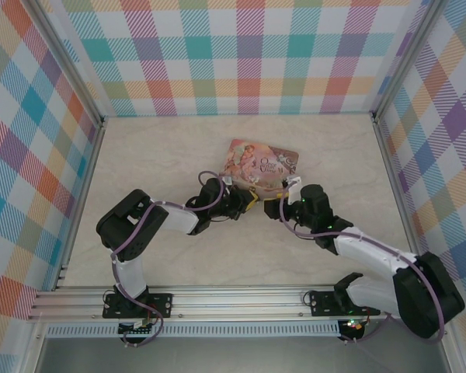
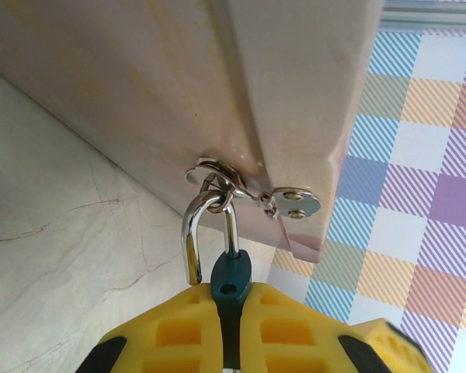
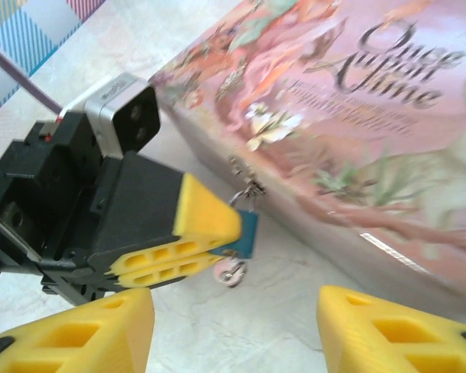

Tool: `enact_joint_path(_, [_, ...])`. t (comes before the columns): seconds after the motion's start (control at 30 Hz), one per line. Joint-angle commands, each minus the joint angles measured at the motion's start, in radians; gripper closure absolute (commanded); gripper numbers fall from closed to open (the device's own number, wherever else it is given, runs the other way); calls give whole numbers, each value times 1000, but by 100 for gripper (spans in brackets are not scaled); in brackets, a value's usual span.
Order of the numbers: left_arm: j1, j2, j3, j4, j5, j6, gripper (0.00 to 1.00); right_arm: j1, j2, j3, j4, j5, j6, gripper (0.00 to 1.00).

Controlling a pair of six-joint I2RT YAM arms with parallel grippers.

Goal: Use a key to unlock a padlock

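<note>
Because the tiny dark blue padlock (image 2: 231,273) hangs from the metal latch loop (image 2: 213,167) on the near side of the pink illustrated rectangular tin (image 3: 357,116), which lies around the middle of the table (image 1: 163,155), its body is pinched between the yellow pads of the left tool (image 2: 231,307) and steadied. One leg of the silvery shackle (image 2: 198,225) is seen free of the body, so the lock is judged released. The very small silvery key (image 3: 233,271) appears lodged under the padlock. The right tool (image 3: 233,311) is spread wide, with nothing gripped.

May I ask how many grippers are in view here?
2: the left gripper, shut on the padlock beside the tin; the right gripper, open, facing it.
</note>
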Motion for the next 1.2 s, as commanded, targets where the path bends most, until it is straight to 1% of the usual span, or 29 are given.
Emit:
enact_joint_path(0.0, [-11, 5, 5, 42, -18, 45, 100, -27, -43, 35, -122, -19, -30, 39])
enact_joint_path(0.07, [-13, 26, 2, 54, -18, 51, 100, -33, -46, 57, -145, -20, -33, 37])
enact_joint_path(0.17, [-13, 59, -7, 78, -17, 55, 92, -40, -33, 86, -160, -22, -31, 34])
enact_joint_path(0.27, [-12, 76, -21, 108, -16, 56, 77, -56, -13, 108, -164, -40, -22, 32])
enact_joint_path(0.37, [-13, 54, -32, 94, -27, 79, 62, -75, 3, 124, -170, -60, -12, 31])
enact_joint_path(0.4, [-10, 39, -34, 73, -35, 95, 56, -84, 6, 126, -170, -70, -8, 31])
enact_joint_path(0.53, [-11, -49, -50, -44, -74, 166, 39, -121, 12, 135, -182, -90, -2, 30])
enact_joint_path(0.63, [-3, -127, -66, -147, -111, 218, 32, -148, 14, 137, -183, -105, 6, 27])
enact_joint_path(0.77, [39, -220, -68, -267, -132, 298, 28, -189, 27, 139, -175, -156, 48, 23])
enact_joint_path(0.83, [76, -262, -59, -324, -134, 340, 25, -210, 34, 141, -170, -182, 68, 20])
enact_joint_path(0.97, [160, -318, -9, -451, -115, 439, 21, -248, 53, 151, -177, -199, 107, 11])
enact_joint_path(1.07, [233, -340, 59, -562, -112, 544, 16, -289, 70, 162, -188, -199, 167, 0])
enact_joint_path(1.17, [291, -323, 136, -642, -141, 673, 7, -331, 97, 174, -186, -219, 226, 0])
